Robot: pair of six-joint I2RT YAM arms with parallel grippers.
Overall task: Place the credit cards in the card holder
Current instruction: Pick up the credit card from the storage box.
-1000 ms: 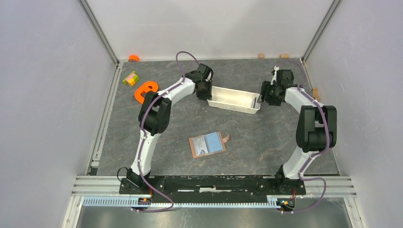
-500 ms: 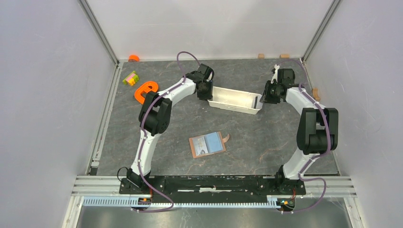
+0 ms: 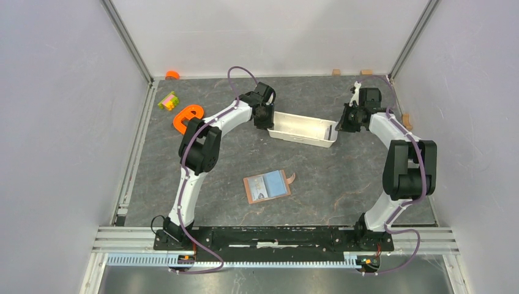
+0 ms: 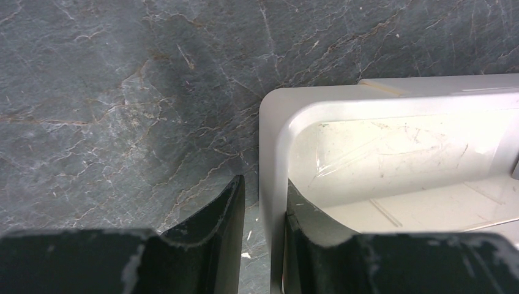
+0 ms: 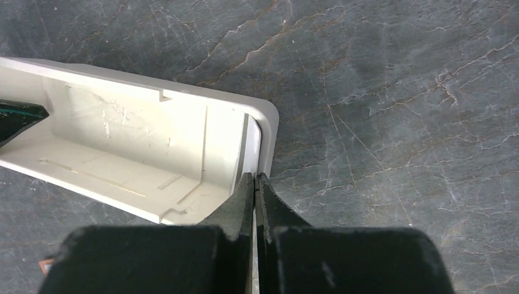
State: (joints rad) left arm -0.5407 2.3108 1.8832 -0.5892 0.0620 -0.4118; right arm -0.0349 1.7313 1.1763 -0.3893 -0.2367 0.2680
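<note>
The brown card holder [image 3: 248,190] lies open on the floor mid-table, snap flap [image 3: 291,177] to its right. Its inside is pale blue and grey; a white credit card stands in the tray's right end. Both grippers are far from it, at the white tray [image 3: 303,128]. My left gripper [image 3: 264,120] [image 4: 263,181] is closed astride the tray's [image 4: 367,98] left end wall: the inner finger is against the wall and a sliver of floor shows by the outer one. My right gripper [image 3: 340,125] [image 5: 254,175] is shut, its tips at the tray's [image 5: 122,116] right end rim.
An orange ring-shaped piece [image 3: 186,116], a yellow-green-pink block [image 3: 167,101] and a small orange object [image 3: 172,75] lie at the back left. Small wooden blocks [image 3: 336,71] sit along the back wall and one [image 3: 406,119] by the right wall. Walls enclose three sides.
My right gripper's jaws went from open to fully shut at the tray's right end, shifting slightly back. The left gripper, the tray and the card holder have not moved.
</note>
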